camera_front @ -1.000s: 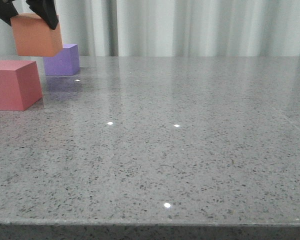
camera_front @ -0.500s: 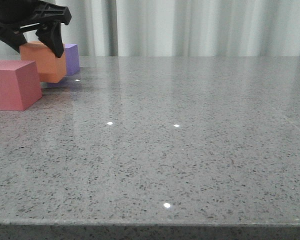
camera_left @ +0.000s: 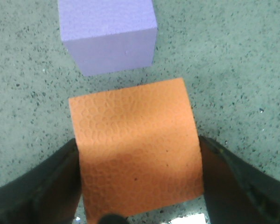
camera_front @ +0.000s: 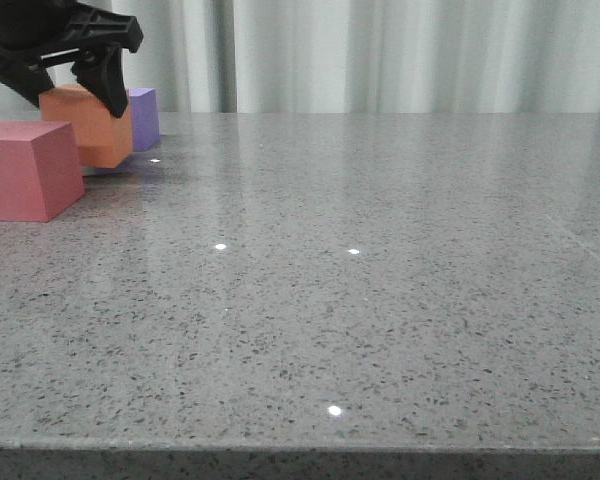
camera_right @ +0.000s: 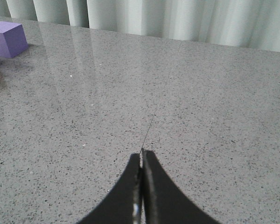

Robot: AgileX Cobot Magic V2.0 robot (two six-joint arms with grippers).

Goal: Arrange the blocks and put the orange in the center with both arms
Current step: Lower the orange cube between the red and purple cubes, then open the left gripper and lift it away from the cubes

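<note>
At the far left of the table (camera_front: 380, 300), the left gripper (camera_front: 68, 82) has its two fingers (camera_left: 46, 186) pressed against opposite sides of the orange cube (camera_front: 92, 125), clamped on it. In the front view the cube sits low, at or just above the tabletop; whether it touches cannot be told. The purple cube (camera_front: 144, 116) lies just behind it, a narrow strip of table showing between them in the left wrist view. The red cube (camera_front: 25, 168) stands nearer the camera, to the left of the orange one, partly overlapping it in the front view. The right gripper (camera_right: 141, 186) hangs over bare grey stone well to the right, its fingers pressed together, holding nothing. Pale curtains (camera_front: 400, 55) hang behind the table.
</note>
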